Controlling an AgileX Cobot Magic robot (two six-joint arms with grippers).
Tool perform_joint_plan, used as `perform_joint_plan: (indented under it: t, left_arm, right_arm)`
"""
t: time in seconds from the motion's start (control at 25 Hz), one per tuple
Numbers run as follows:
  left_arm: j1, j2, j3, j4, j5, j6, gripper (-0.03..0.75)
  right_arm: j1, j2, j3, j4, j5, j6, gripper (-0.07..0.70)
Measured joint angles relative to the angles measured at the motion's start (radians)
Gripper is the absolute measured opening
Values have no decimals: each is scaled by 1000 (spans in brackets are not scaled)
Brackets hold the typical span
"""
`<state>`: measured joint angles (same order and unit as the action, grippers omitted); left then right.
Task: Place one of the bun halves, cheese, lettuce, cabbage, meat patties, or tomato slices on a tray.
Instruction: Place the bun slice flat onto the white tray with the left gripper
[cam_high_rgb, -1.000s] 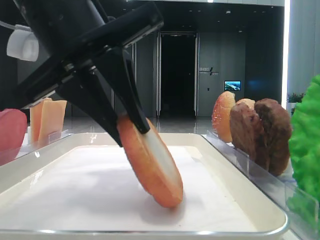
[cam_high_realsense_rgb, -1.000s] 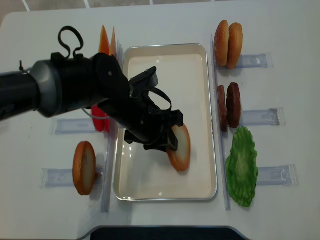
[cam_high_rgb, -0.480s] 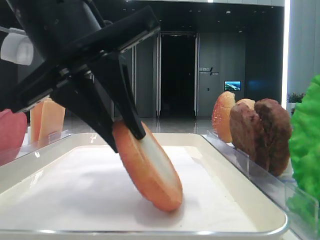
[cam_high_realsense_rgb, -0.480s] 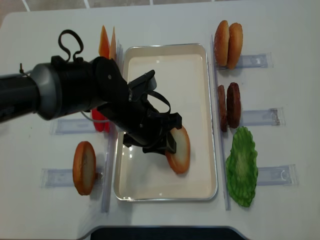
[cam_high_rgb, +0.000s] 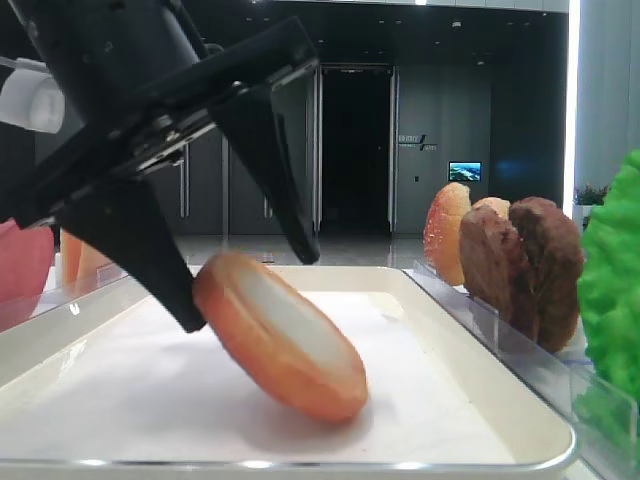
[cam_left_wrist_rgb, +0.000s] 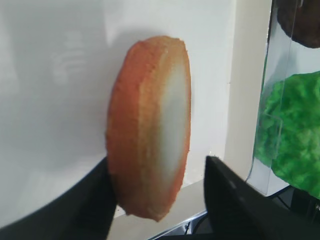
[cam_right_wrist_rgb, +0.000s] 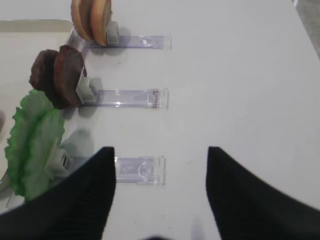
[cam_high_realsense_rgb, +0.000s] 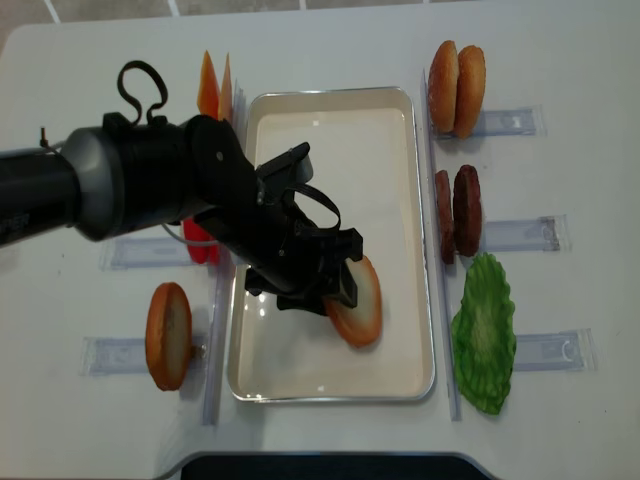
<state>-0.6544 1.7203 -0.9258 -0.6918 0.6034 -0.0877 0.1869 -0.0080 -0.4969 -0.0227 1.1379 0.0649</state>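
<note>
A bun half with a golden rim and pale face leans tilted on the cream tray, its lower edge on the white liner. My left gripper stands open around it. In the left wrist view the bun half rests against the left finger, while the right finger stands clear of it. From above, the left gripper hangs over the tray and the bun half. My right gripper is open over bare table with nothing between its fingers.
Right of the tray stand racks with two bun halves, meat patties and lettuce. On the left are cheese, tomato slices and another bun half. A clear rack lies under the right gripper.
The left jaws have spread apart and let go of the bun half. It has tipped lower toward the tray liner. The right arm shows no earlier frame.
</note>
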Motion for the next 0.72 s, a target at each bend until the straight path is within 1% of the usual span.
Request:
perform_joint_plan:
  t: [0.08, 0.12, 0.2, 0.36, 0.48, 0.72]
  left_arm:
    - [0, 0, 0, 1, 0, 0, 533]
    - [0, 0, 0, 3, 0, 0, 569]
    - [0, 0, 0, 9, 1, -10, 603]
    - [0, 0, 0, 64, 19, -63, 621]
    - [0, -2, 0, 115, 42, -106, 624]
    - [5, -55, 0, 179, 77, -158, 624]
  right_arm:
    - [0, 0, 0, 0, 0, 0, 415]
    - [0, 0, 0, 0, 0, 0, 415]
    - [0, 0, 0, 0, 0, 0, 415]
    - [0, 0, 0, 0, 0, 0, 415]
    - [0, 0, 0, 0, 0, 0, 415]
    - [0, 0, 0, 0, 0, 0, 415]
